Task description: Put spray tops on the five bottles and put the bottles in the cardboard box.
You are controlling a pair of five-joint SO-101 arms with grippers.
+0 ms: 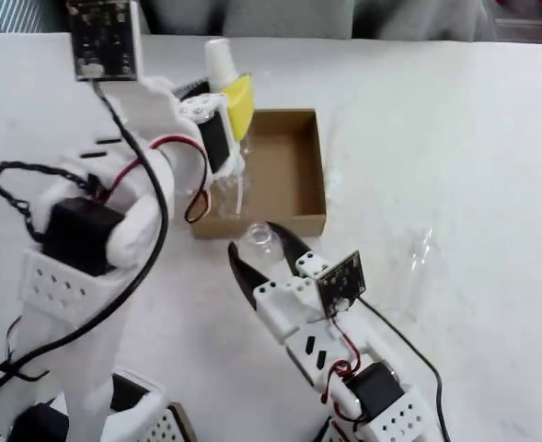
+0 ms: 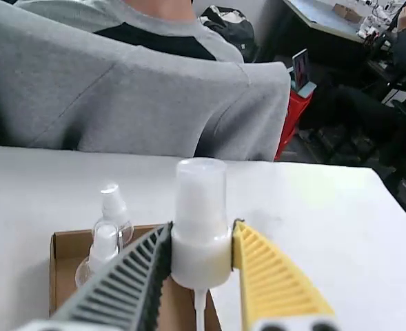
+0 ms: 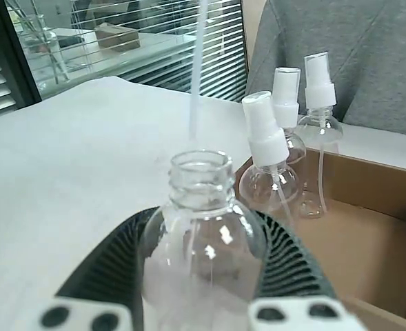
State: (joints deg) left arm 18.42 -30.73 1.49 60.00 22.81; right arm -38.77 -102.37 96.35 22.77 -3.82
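Observation:
My left gripper (image 2: 201,241) is shut on a white spray top (image 2: 201,207), pinched between its grey and yellow fingers, with the thin dip tube (image 3: 197,69) hanging down. In the high view this spray top (image 1: 221,66) is held above the far left corner of the cardboard box (image 1: 294,216). My right gripper (image 3: 203,224) is shut on an uncapped clear bottle (image 3: 201,207), upright just in front of the box. The tube's end hangs right above the bottle's mouth (image 1: 259,234). Three capped bottles (image 3: 285,117) stand in the box's left part.
One more clear bottle (image 1: 420,262) without a top lies on the white table to the right of the box. A person in a grey top sits behind the far table edge (image 2: 120,96). The box's right part (image 1: 284,166) holds nothing.

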